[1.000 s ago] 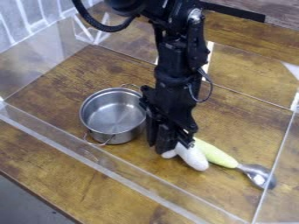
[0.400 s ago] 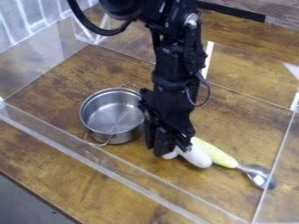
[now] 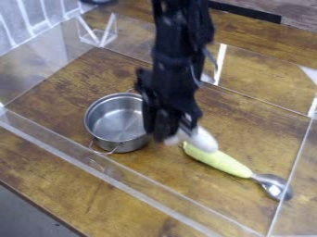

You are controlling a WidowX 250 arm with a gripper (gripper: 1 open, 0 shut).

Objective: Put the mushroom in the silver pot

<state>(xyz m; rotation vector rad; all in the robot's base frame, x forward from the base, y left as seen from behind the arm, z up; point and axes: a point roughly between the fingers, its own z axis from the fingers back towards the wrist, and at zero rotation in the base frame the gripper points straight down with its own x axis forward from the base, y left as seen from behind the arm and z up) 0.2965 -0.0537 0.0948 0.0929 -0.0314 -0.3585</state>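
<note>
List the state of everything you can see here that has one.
Pot: upright, no lid, nothing seen in it, on the table.
Mushroom: at the gripper, blurred, above the yellow-green piece.
Yellow-green piece: lying on the table, metal end toward the table's edge.
Gripper: blurred, beside the pot, open or shut unclear.
</note>
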